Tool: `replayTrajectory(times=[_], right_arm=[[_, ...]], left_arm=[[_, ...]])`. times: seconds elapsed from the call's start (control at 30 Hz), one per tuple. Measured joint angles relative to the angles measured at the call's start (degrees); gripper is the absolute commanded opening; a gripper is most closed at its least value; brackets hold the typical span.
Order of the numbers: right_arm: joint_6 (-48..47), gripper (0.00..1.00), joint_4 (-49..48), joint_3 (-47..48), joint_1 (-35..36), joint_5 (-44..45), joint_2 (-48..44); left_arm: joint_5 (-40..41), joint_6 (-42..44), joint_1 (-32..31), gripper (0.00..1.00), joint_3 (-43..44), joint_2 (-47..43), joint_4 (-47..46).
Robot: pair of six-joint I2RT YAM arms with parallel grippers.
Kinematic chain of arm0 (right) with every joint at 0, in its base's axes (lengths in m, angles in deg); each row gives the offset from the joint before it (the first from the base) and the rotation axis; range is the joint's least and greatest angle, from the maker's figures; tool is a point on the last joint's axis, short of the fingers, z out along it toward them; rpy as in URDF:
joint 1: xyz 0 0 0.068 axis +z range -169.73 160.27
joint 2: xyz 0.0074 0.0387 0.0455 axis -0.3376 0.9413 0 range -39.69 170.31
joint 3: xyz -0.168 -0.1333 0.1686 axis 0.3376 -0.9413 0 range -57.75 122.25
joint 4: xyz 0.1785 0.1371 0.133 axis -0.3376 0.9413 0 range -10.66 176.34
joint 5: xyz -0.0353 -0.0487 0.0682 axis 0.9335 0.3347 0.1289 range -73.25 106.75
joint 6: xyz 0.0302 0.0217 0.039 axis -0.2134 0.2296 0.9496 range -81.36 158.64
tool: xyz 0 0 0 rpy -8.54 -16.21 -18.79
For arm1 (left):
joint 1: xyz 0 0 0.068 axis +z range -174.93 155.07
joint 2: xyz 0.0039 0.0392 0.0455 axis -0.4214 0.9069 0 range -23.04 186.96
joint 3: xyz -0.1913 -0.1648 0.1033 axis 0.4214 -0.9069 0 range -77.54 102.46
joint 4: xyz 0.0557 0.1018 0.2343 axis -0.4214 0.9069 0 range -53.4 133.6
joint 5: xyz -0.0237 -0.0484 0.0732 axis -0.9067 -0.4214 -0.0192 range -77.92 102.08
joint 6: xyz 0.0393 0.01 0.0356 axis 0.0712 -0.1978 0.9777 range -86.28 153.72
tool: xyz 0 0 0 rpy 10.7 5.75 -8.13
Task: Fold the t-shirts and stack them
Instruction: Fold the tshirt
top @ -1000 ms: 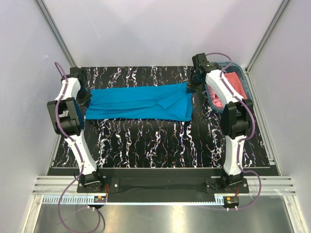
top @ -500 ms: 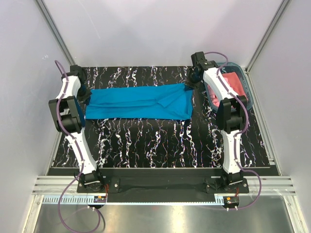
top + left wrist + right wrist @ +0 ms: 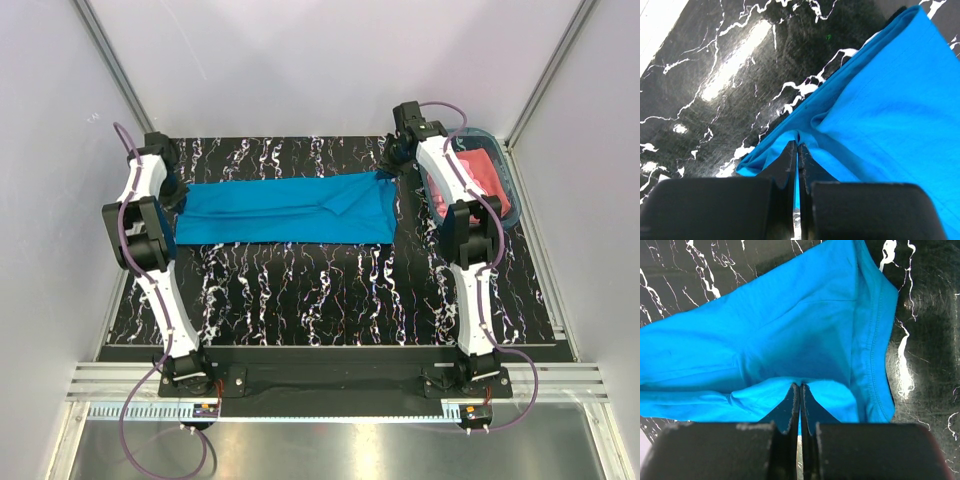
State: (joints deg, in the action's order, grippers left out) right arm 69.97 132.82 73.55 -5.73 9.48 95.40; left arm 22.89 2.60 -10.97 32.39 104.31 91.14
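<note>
1. Turquoise t-shirt (image 3: 285,210) lies pulled out as a long flat band across the upper middle of the overhead view, on the black marbled table (image 3: 330,290), with a folded flap near its right end.
2. Pink t-shirt (image 3: 486,172) sits bunched inside the teal basket (image 3: 514,190) at the upper right, near the band's right end.
3. Left gripper (image 3: 797,146) is at the band's left end, its fingers pressed together on a pinch of turquoise cloth at the shirt's edge.
4. Right gripper (image 3: 799,386) is at the right end, likewise clamped on a fold of the same shirt, with a stitched hem running down the right of its wrist view.
5. Both arms reach up from the bottom of the overhead frame, one on each side.
</note>
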Motion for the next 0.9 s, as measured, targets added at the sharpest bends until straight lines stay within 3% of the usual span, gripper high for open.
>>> replayTrajectory(times=[0.9], right_arm=[[4.0,0.02,-3.93,6.99,-1.27,-4.7,8.02]], left_arm=[[-0.52,-0.39,0.0,0.07,3.65,3.26,-0.11]])
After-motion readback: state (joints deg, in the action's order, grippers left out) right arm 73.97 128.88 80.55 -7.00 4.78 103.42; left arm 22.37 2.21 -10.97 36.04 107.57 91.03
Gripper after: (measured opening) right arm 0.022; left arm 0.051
